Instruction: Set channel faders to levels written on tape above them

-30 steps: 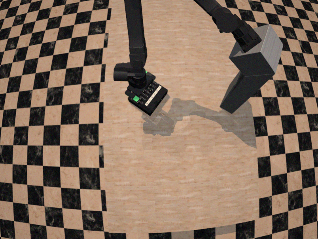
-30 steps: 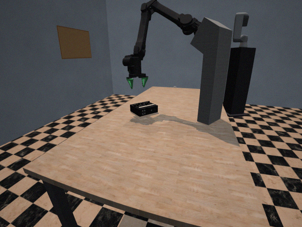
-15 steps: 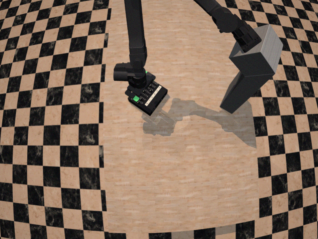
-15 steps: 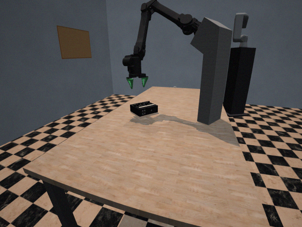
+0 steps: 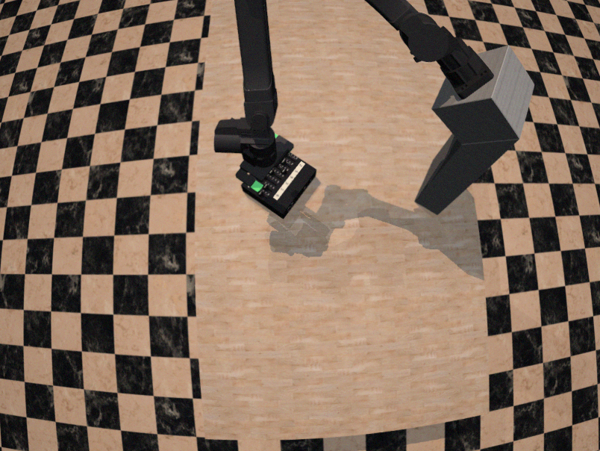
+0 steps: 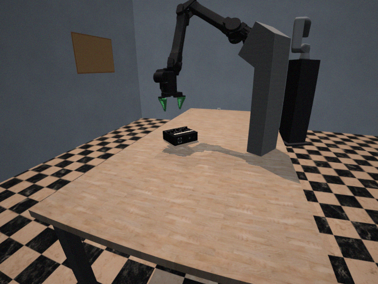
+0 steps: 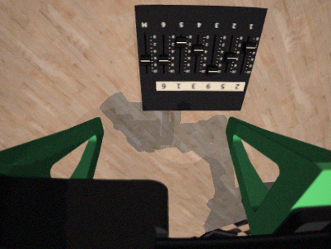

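Observation:
The black lighting desk [image 7: 200, 58] stands on its feet on the wooden table; it also shows in the overhead view [image 5: 283, 184] and the side view [image 6: 179, 135]. In the wrist view it appears upside down. A white tape strip [image 7: 200, 86] carries the level digits, clear enough to read. The master fader cap [image 7: 145, 60] is at the left. The channel caps run rightwards at differing heights: [image 7: 164, 60], [image 7: 181, 42], [image 7: 198, 50], [image 7: 212, 71], [image 7: 231, 57], [image 7: 250, 46]. My gripper [image 6: 171, 103] hangs well above the desk, its green fingers open and empty; it also shows in the wrist view [image 7: 164, 124].
The grey pillar [image 6: 264, 91] that carries my arm stands on the table to the right of the desk, also seen from overhead [image 5: 477, 131]. A black cabinet [image 6: 299, 100] stands behind it on the floor. The table edges run left and front.

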